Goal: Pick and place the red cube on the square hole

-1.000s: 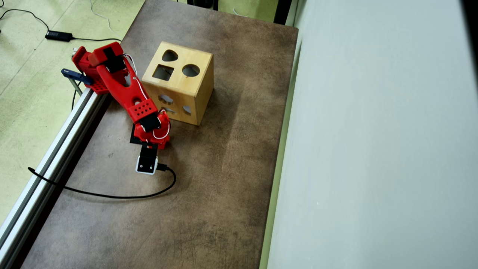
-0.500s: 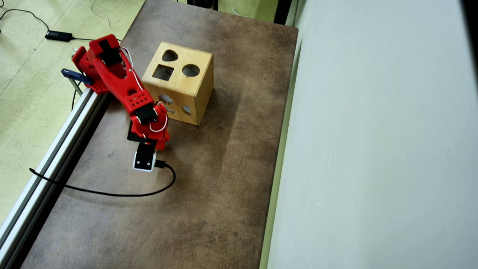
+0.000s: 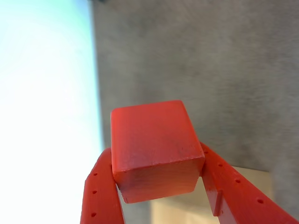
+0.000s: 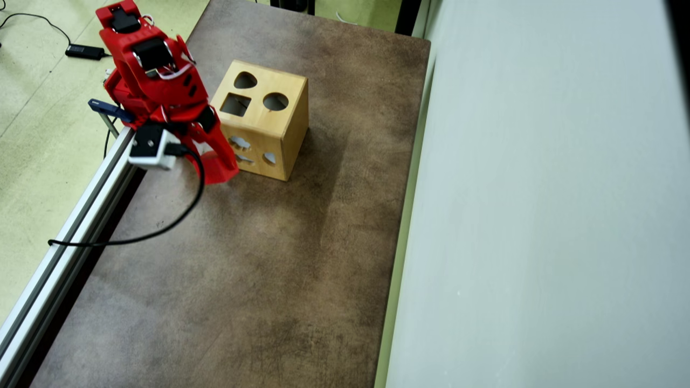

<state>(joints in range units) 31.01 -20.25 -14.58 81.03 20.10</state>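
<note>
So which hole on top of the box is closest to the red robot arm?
The square hole. It sits on the side of the box top nearest the arm; the round hole is farther right, the heart-shaped one farther back.

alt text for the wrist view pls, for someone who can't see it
A red cube fills the centre of the wrist view, clamped between the two red perforated fingers of the robot's hand, which rise from the bottom edge. Behind it lies a blurred brown-grey table surface, with a bright pale band down the left side and a pale patch low behind the hand.
</note>
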